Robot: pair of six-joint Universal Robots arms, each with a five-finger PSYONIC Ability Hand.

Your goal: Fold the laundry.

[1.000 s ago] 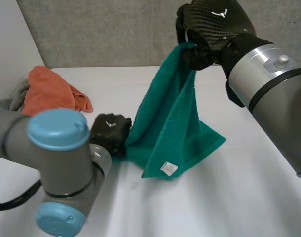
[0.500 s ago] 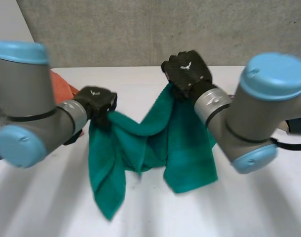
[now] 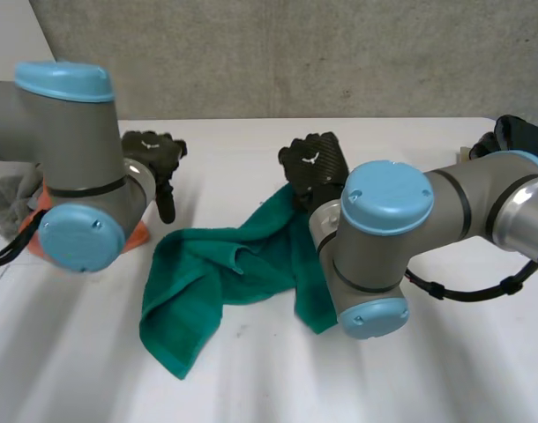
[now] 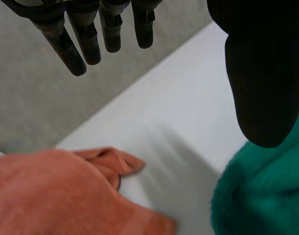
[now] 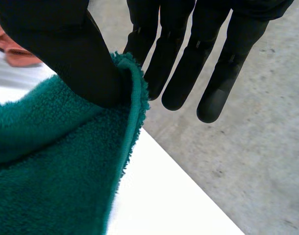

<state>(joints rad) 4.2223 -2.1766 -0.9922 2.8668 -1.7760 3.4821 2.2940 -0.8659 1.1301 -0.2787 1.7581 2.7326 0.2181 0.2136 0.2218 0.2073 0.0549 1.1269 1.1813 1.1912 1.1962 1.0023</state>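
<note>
1. the green towel (image 3: 218, 278) lies rumpled on the desk (image 3: 251, 388) between your two arms. one end rises to the right hand (image 3: 311, 163); the opposite corner trails toward the desk's near edge.
2. right hand: the thumb presses the towel's hem, which looks caught between it and the nearest finger. the other fingers (image 5: 188, 68) are straight and spread. it reads as a light pinch, just enough to hold that corner up off the desk.
3. left hand (image 3: 154, 154): it hangs over the desk just beside the towel's other end. its fingers (image 4: 76, 54) are straight and apart, the thumb clear, nothing in hold.
4. an orange cloth (image 4: 56, 191) sits bunched by the left arm, near the towel but apart from it. a grey cloth (image 3: 4, 194) lies beyond it. both are likely waiting their turn.
5. judgement: the towel is not spread flat and no fold is made yet. you'll want the left hand on a free corner so the towel can be stretched between both hands.
6. risk: the right pinch looks shallow, so a quick pull could slip the hem out.
</note>
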